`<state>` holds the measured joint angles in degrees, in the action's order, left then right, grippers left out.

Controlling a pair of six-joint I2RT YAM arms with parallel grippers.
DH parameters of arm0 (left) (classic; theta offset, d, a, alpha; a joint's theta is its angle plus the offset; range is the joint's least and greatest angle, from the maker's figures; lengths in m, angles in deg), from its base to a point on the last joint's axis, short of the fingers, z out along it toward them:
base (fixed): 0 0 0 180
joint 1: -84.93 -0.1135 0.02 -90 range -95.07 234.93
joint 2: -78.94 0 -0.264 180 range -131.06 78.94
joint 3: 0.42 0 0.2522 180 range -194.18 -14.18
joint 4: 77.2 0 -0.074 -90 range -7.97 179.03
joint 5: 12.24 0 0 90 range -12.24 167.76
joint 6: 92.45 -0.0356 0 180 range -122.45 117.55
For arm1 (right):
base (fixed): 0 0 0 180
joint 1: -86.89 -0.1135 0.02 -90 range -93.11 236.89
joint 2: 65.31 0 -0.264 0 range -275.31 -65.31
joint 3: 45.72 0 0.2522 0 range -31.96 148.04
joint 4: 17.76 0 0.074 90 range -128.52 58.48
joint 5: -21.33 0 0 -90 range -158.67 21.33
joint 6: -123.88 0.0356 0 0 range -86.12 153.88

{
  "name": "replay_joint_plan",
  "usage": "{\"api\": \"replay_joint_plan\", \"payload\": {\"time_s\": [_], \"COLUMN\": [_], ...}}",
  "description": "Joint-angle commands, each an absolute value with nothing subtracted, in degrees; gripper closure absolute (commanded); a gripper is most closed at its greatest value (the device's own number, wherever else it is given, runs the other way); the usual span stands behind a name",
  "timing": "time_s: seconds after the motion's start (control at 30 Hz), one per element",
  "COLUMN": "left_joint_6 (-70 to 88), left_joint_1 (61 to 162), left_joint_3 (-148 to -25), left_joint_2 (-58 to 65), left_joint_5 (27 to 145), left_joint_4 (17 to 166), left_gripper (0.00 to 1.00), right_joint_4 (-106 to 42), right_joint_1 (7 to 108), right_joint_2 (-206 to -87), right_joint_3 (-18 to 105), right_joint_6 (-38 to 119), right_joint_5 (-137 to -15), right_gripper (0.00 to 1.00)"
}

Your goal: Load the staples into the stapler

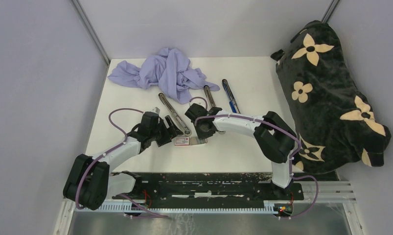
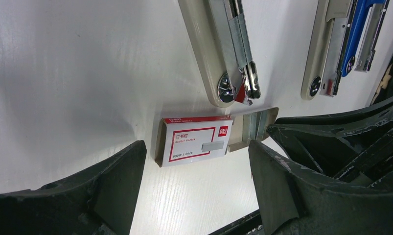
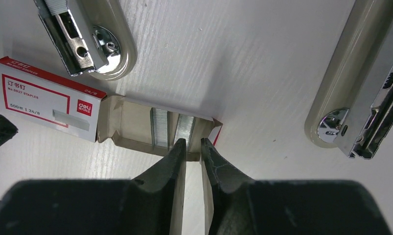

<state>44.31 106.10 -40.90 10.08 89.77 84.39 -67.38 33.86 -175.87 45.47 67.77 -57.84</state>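
R gripper [image 3: 190, 143] bottom centre of right wrist view: matte black fingers nearly together, thin slit between, tips at grey card tray [image 3: 128, 122] edge by staples [image 3: 159, 126], ribbed silvery strips; can't tell if one pinched. L gripper [image 2: 195, 146] wide apart astride glossy red-white box [image 2: 196, 139]. Beige stapler [image 3: 113, 46], chrome hinge, upper left, just beside tray

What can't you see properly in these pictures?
Right wrist view: whether the right gripper pinches the silvery-grey staple strips; its black fingertips cover one strip's near end.
Top view: those strips, too small and partly under that gripper.
Left wrist view: the blue-and-silver metal stapler, cut off by the top edge.
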Motion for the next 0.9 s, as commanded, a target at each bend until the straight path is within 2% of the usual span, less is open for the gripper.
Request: {"api": "replay_joint_plan", "payload": {"time_s": [0.0,0.87], "left_joint_6": [45.71,46.24], "left_joint_1": [106.53,107.33], "left_joint_3": [-43.07,-42.57], "left_joint_2": [9.7,9.07], "left_joint_5": [88.66,88.67], "left_joint_4": [85.0,85.68], "left_gripper": [0.16,0.17], "right_joint_4": [-66.07,-66.33], "right_joint_1": [34.35,34.51], "right_joint_2": [-176.5,-179.12], "right_joint_3": [46.69,47.48], "right_joint_6": [69.01,69.26], "right_joint_5": [-57.94,-59.0], "right_gripper": [0.79,0.84]}}
